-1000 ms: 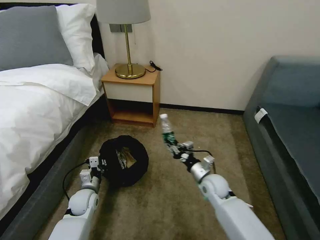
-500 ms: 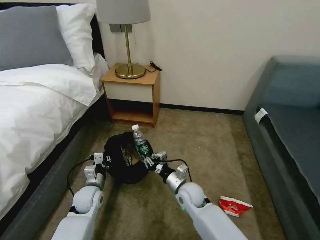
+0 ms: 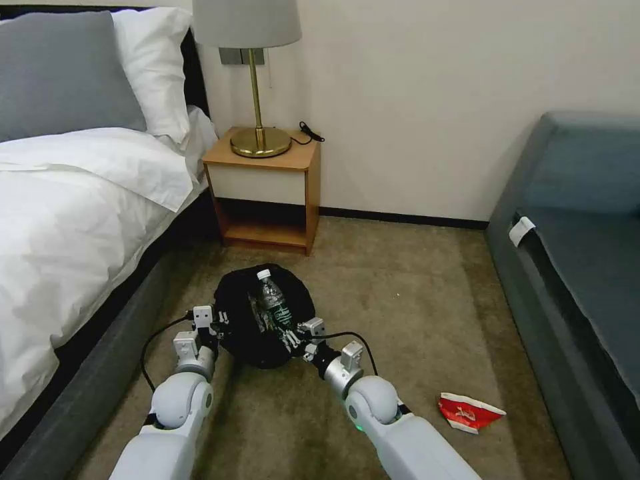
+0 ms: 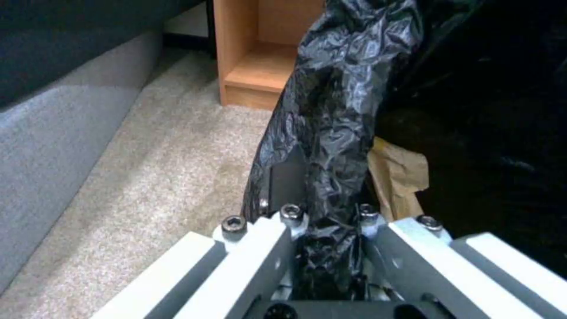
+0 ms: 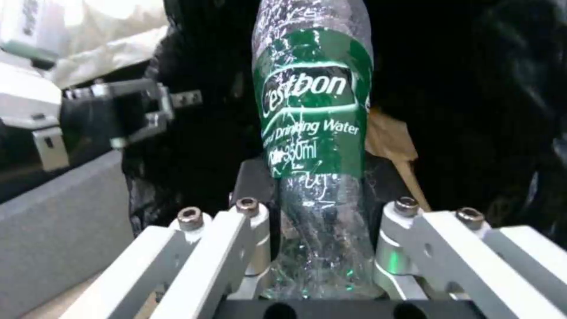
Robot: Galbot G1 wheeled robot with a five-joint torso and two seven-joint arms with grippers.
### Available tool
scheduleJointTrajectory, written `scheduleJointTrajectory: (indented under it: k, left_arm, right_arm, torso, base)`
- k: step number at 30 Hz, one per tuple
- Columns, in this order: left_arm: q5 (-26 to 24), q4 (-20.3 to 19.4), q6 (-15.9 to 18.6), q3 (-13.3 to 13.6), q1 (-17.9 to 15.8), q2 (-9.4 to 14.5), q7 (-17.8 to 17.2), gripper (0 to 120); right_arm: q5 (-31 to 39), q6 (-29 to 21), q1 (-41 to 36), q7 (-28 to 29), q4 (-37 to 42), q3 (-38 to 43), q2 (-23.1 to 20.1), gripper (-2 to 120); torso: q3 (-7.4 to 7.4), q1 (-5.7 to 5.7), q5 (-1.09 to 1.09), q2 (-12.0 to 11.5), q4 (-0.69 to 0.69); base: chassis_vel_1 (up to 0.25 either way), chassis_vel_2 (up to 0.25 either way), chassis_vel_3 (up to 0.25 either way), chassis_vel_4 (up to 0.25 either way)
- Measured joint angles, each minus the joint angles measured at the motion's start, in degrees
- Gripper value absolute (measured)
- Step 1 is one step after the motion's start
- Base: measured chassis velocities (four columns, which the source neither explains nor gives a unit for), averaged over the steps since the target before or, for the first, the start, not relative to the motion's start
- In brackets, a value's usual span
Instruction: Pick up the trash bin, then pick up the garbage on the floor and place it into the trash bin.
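Swinging left, my right end effector (image 3: 291,331) brought the light, crushable bottle (image 3: 272,305), clamped low, over the bin (image 3: 230,320), whose soft liner my left end effector (image 3: 215,325) pinched.

The trash bin (image 3: 233,330) wears a crinkled, glossy black plastic liner. The bottle (image 5: 313,115) is clear crumpled plastic with a shiny green label; at its 3 o'clock, matt brown paper (image 5: 387,139). Both the left gripper (image 4: 328,230) and right gripper (image 5: 322,217) are smooth pale metal with steel screws. The carpet (image 3: 413,300) is rough tan pile, the nightstand (image 3: 263,193) smooth wood, the carton (image 3: 467,412) glossy red
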Motion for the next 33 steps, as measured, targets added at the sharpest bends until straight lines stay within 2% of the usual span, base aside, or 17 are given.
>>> scheduleJointTrajectory:
  k: [2,4,6,8,10,13,14,16,17,19,22,27,33]
  left_arm:
    - [-0.09,-0.01,0.0,-0.04,0.06,0.08,-0.01,0]
    - [-0.3,0.0,0.01,-0.14,0.14,0.26,-0.02,0]
    - [-0.35,0.08,0.01,-0.2,0.14,0.29,-0.02,0]
    - [-0.46,0.44,-0.03,-0.23,0.14,0.33,-0.01,0]
    - [-0.49,0.53,-0.04,-0.23,0.12,0.33,0.0,0]
    - [-0.58,1.01,-0.1,-0.22,-0.36,0.29,0.05,0]
    - [-0.58,1.01,-0.1,-0.22,-0.36,0.29,0.05,0]
    - [-0.75,1.22,-0.14,-0.16,-0.63,0.27,0.06,0]
    - [-0.75,1.22,-0.14,-0.16,-0.63,0.27,0.06,0]
    - [-0.83,1.37,-0.22,-0.04,-0.65,0.21,0.07,0]
    - [-0.88,1.63,-0.32,-0.02,-0.65,0.2,0.1,0]
    - [-0.96,2.33,-0.6,-0.15,-0.87,0.46,0.17,0]
    - [-1.01,3.06,-1.01,-0.29,-1.0,0.74,0.35,0]
  right_arm:
    - [-0.2,0.0,0.02,0.06,-0.15,-0.07,0.08,27]
    - [-0.75,0.07,0.02,0.13,-0.44,-0.2,0.16,38]
    - [-0.95,0.12,0.01,0.14,-0.52,-0.23,0.16,42]
    - [-1.22,0.18,-0.02,0.14,-0.63,-0.26,0.13,53]
    - [-1.23,0.19,-0.03,0.14,-0.63,-0.25,0.1,56]
    - [-1.34,0.2,-0.05,0.15,-0.63,-0.06,-0.1,71]
    - [-1.34,0.2,-0.05,0.15,-0.63,-0.06,-0.1,71]
    - [-1.57,0.2,-0.11,0.17,-0.64,0.09,-0.14,81]
    - [-1.57,0.2,-0.11,0.17,-0.64,0.09,-0.14,81]
    - [-1.89,0.24,-0.21,0.2,-0.68,0.18,-0.12,92]
    - [-2.02,0.26,-0.38,0.3,-0.31,0.6,-0.33,99]
    - [-1.91,0.04,-0.88,0.58,1.74,1.44,-2.5,100]
    - [-1.64,-1.81,-2.76,0.92,5.45,4.12,-8.89,100]
  torso:
    - [0.0,0.0,0.0,0.0,0.0]
    - [0.0,0.0,0.0,0.0,0.0]
    - [0.0,0.0,0.0,0.0,0.0]
    - [0.0,0.0,0.0,0.0,0.0]
    - [0.0,0.0,0.0,0.0,0.0]
    - [0.0,0.0,0.0,0.0,0.0]
    - [0.0,0.0,0.0,0.0,0.0]
    - [0.0,0.0,0.0,0.0,0.0]
    - [0.0,0.0,0.0,0.0,0.0]
    - [0.0,0.0,0.0,0.0,0.0]
    - [0.0,0.0,0.01,0.0,0.0]
    - [0.0,0.0,0.01,0.0,0.0]
    - [0.0,0.0,0.02,0.0,0.0]
  base:
    - [0.0,0.0,0.0,0.0]
    - [0.0,0.0,0.0,0.0]
    - [0.0,0.0,0.0,0.0]
    - [0.0,0.0,0.0,0.0]
    - [0.0,0.0,0.0,0.0]
    - [0.0,0.0,0.0,0.0]
    - [0.0,0.0,0.0,0.0]
    - [0.0,0.0,0.0,0.0]
    - [0.0,0.0,0.0,0.0]
    - [0.0,0.0,0.0,0.0]
    - [0.0,0.0,0.0,0.0]
    - [0.0,0.0,0.0,0.0]
    - [0.0,0.0,0.0,0.0]
